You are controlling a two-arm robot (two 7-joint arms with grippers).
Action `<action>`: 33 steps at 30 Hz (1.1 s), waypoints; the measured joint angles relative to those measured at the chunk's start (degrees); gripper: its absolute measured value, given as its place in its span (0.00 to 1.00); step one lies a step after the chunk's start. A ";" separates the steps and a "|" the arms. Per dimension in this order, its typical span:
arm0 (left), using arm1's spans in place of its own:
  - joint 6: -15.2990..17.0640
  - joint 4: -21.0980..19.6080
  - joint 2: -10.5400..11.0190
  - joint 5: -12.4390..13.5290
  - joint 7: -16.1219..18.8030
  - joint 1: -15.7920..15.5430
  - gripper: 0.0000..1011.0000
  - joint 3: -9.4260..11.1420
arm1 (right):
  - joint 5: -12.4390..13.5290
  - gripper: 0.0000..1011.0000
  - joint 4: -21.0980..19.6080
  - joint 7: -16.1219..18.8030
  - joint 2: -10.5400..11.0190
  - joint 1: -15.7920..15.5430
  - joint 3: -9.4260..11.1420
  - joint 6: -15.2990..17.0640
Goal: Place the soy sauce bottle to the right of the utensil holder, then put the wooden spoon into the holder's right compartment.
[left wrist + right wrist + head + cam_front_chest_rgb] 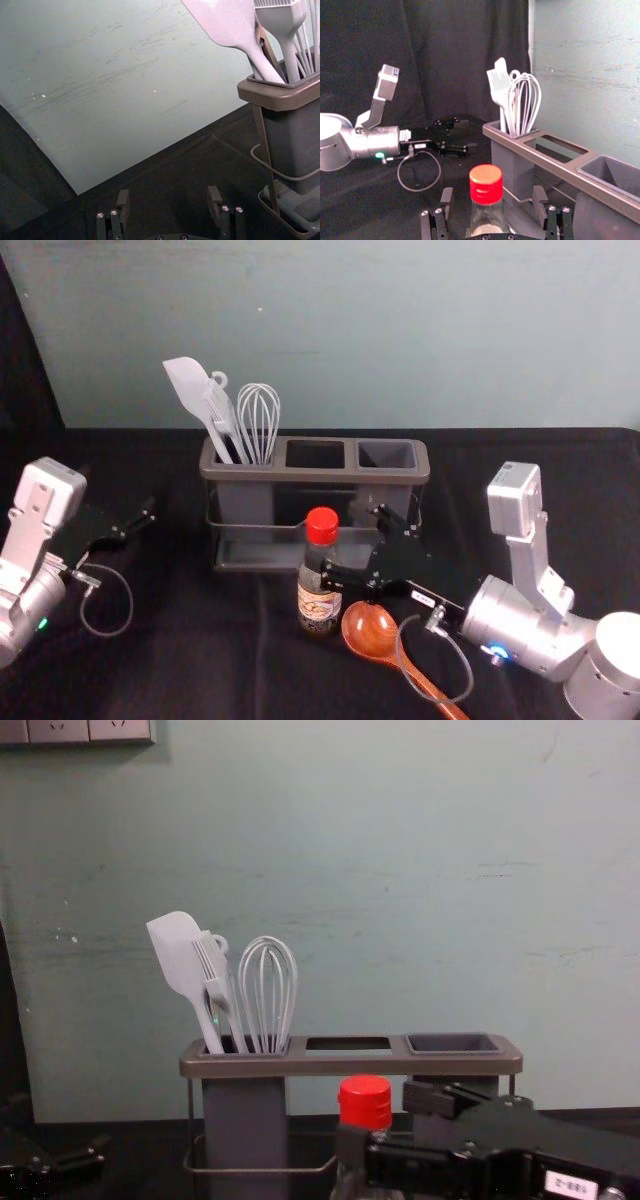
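"On the near side of the holder, how does the right gripper (352,543) stand?"

"Jaws apart, coming in from the bench's (200,670) right edge. The right wrist view has the soy sauce bottle (319,590) upright in line with the gap, room on either side of its red cap (322,525). Neither finger touches the glass."

"And the wooden spoon (371,631)?"

"Lying just beside the bottle, bowl nearest it, handle slanting toward the bench's near right corner. That arm's looped cable (468,655) crosses above the handle."

"Where's the utensil holder (330,476), then?"

"Behind the bottle, toward the bench's far edge, its long rim running side to side. The bottle stands before its middle opening (315,454). The right compartment (388,454) is open at the top."

"What's in the left one?"

"A pale spatula (186,382), a brush-like tool (221,410) and a whisk (258,420), all heads up."

"The left gripper (134,519)?"

"Over toward the bench's left edge, well apart from the bottle, its jaws parted, with bare space between them."

"Beyond all that?"

"A grey-green wall (400,330), past the bench's far edge."
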 joint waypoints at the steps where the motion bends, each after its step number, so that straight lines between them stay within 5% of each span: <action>1: 0.00 0.00 0.00 0.00 0.00 0.00 1.00 0.00 | 0.00 0.99 0.15 -0.01 -0.49 0.21 0.05 0.30; 10: 0.00 0.00 0.00 0.00 0.00 0.00 1.00 0.00 | -1.17 0.99 0.64 0.01 -2.62 1.32 0.16 2.09; 23: 0.00 0.00 0.00 0.00 0.00 0.00 1.00 0.00 | -1.16 0.99 0.58 0.00 -2.44 1.25 0.17 1.99; 33: 0.00 0.00 0.00 0.00 0.00 0.00 1.00 0.00 | -1.13 0.76 0.53 -0.01 -2.33 1.18 0.17 1.82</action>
